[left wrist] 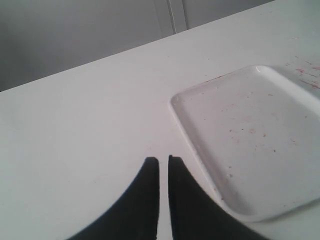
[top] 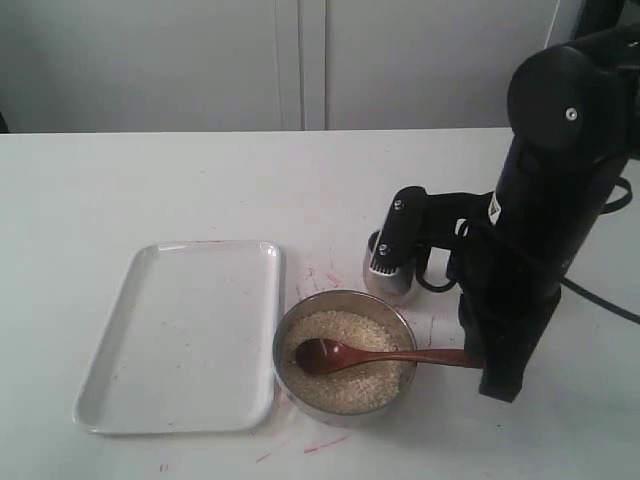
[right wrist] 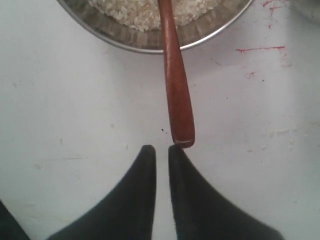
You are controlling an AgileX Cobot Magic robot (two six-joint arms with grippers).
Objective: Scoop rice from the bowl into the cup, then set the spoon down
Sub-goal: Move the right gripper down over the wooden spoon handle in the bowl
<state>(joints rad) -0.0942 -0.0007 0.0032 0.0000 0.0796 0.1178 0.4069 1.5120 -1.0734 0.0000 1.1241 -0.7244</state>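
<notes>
Resting on grainy rice [top: 350, 385]: glossy wooden spoon [top: 385, 356] | right claw [right wrist: 161, 148] narrow, apparently empty

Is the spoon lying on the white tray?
No, the spoon has its head on the rice in the bowl, beside the tray.

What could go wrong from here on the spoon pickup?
The right gripper sits shut just short of the spoon handle's tip; advancing like that would likely shove the spoon, not grasp it. The cup stands close behind the right arm, partly hidden; a swing could knock it.
</notes>
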